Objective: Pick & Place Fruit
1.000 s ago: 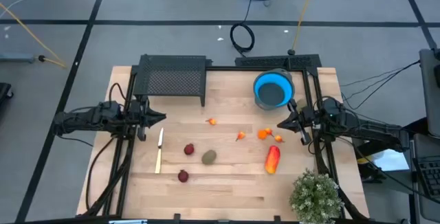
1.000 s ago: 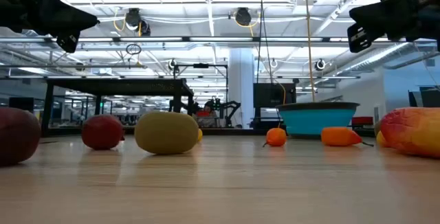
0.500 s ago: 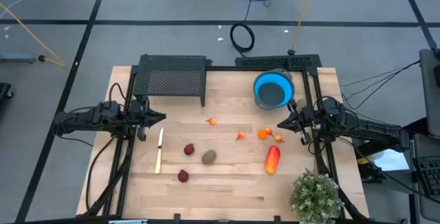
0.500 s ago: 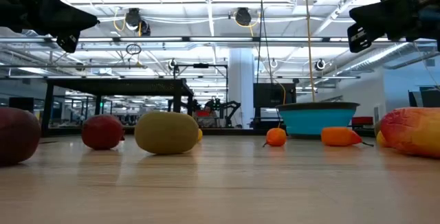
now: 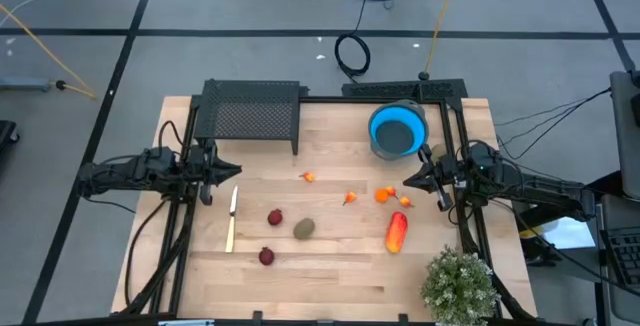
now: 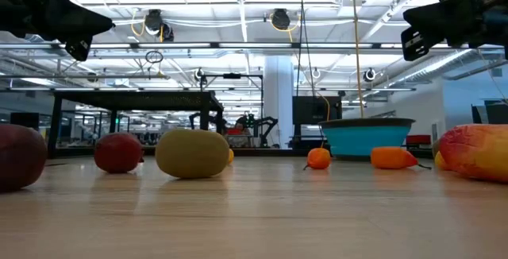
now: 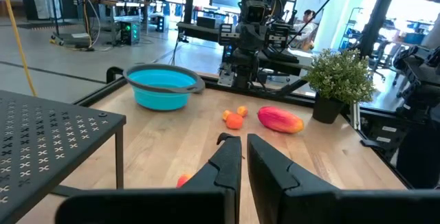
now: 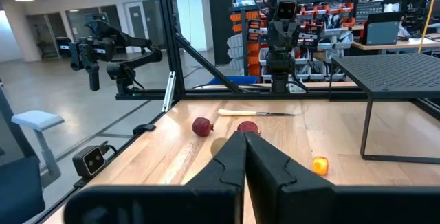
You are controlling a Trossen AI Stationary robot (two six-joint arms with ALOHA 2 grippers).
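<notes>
Fruit lies scattered across the middle of the table [image 5: 330,276], none of it touching either gripper. The red-orange piece [image 5: 397,232] sits right of centre in the high view, below three small orange pieces [image 5: 384,195]; a fourth orange piece [image 5: 308,177] lies further left. Two dark red fruits [image 5: 275,218] and one olive oval [image 5: 304,228] lie lower centre, right of the knife [image 5: 232,219]. The bowl [image 5: 397,131] stands at upper right. The right gripper [image 5: 412,180], fingers pressed together, hangs just right of the orange pieces. The left gripper [image 5: 232,170], fingers nearly closed with a slim gap, waits at the left edge above the knife. A plant [image 5: 459,284] stands at lower right.
</notes>
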